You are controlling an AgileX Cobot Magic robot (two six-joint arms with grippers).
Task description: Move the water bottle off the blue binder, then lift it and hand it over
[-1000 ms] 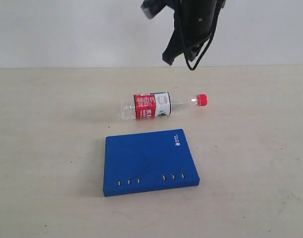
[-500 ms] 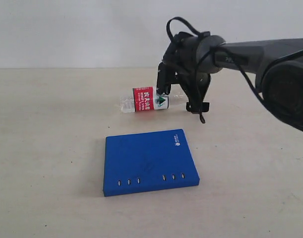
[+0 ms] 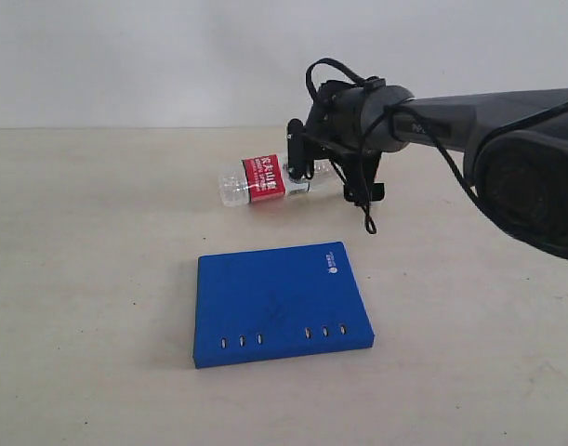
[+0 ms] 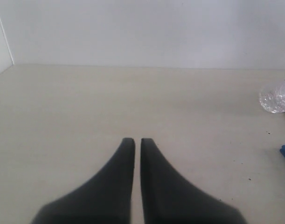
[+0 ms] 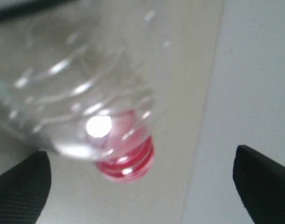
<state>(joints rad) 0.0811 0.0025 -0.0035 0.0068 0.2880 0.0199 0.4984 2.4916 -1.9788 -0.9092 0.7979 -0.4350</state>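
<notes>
Robot test lab: bare beige table (image 3: 98,279), blank white wall (image 3: 125,56).

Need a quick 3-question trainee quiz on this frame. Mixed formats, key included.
1. True or false: the water bottle lies on top of the blue binder.
2. Which arm's fingers stand on either side of the bottle's neck end? A) left B) right C) neither
3. Fill in: the left gripper is ____ (open/shut) and holds nothing.

Key
1. False. The bottle lies on the table, clear of the binder and farther back in the exterior view.
2. B. The right gripper is open around the bottle and not clamped on it.
3. Shut.
</notes>
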